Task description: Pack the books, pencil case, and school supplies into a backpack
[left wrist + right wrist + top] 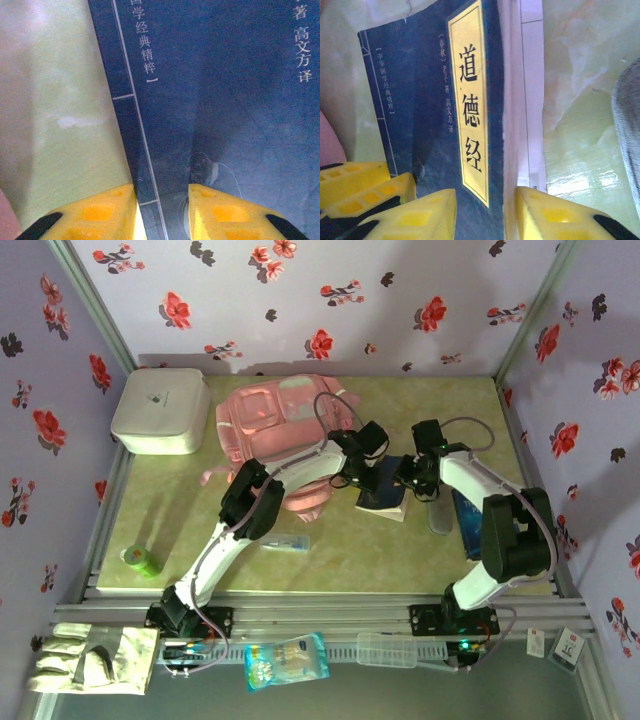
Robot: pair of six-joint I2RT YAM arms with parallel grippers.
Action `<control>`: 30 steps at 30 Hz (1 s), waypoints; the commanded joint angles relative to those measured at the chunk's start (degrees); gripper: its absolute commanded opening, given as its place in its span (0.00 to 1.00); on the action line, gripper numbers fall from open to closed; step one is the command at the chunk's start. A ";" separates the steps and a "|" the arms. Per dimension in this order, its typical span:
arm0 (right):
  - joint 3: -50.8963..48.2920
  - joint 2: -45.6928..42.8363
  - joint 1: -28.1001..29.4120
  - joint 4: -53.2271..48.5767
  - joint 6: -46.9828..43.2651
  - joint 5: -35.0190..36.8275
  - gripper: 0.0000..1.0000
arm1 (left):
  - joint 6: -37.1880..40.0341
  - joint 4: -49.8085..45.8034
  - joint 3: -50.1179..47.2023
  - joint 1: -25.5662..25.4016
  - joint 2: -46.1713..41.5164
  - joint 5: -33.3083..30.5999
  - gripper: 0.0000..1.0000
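The dark navy book (381,496) with a yellow title strip lies just right of the pink backpack (280,425). My left gripper (362,468) straddles its spine edge (150,150), one finger (100,215) outside the edge and the other over the cover, jaws partly apart. My right gripper (413,478) straddles the opposite page edge (510,125) the same way, with the book (420,100) between its fingers. The grey pencil case (440,512) and a brighter blue book (466,512) lie to the right. A clear packet (288,542) and a green roll (140,560) sit nearer the front.
A white rounded box (160,412) stands at the back left beside the backpack. Something white (532,75) lies under the navy book. A blue-white bag (287,660) and a glove (90,658) rest on the front rail. Floral walls close in on three sides.
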 commanded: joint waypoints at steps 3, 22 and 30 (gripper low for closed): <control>0.75 -1.29 0.25 0.70 0.41 0.80 0.25 | 2.20 -2.63 -0.54 -0.66 3.66 -0.88 0.31; 0.60 -12.45 -2.09 5.67 -5.17 -2.40 0.07 | 2.05 0.11 -1.09 6.38 -17.21 -4.20 0.60; 2.51 -15.49 -2.53 15.55 -2.10 -18.68 0.10 | -9.08 15.50 -17.71 15.69 -29.22 16.82 0.88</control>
